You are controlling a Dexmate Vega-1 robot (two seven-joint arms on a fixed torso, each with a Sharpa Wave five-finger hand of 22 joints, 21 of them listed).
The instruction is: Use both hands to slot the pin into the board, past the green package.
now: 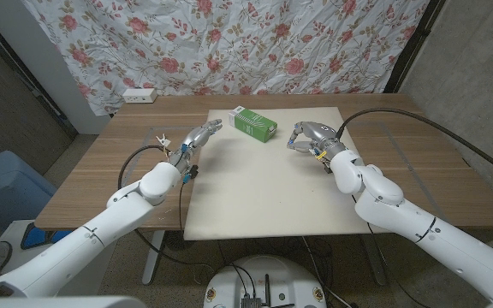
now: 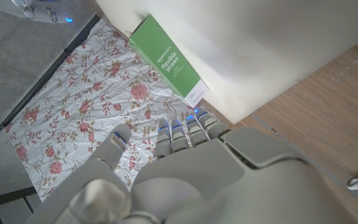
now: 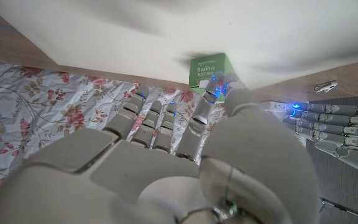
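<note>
Left hand outstretched, fingers extended

The table is wood-grain brown with a dull sheen, and the cream board on it looks smooth and matt. The green package reads as printed cardboard (white lettering on one face), while both arms wear glossy white plastic shells. Behind hangs a creased floral cloth, soft and unshiny
</note>
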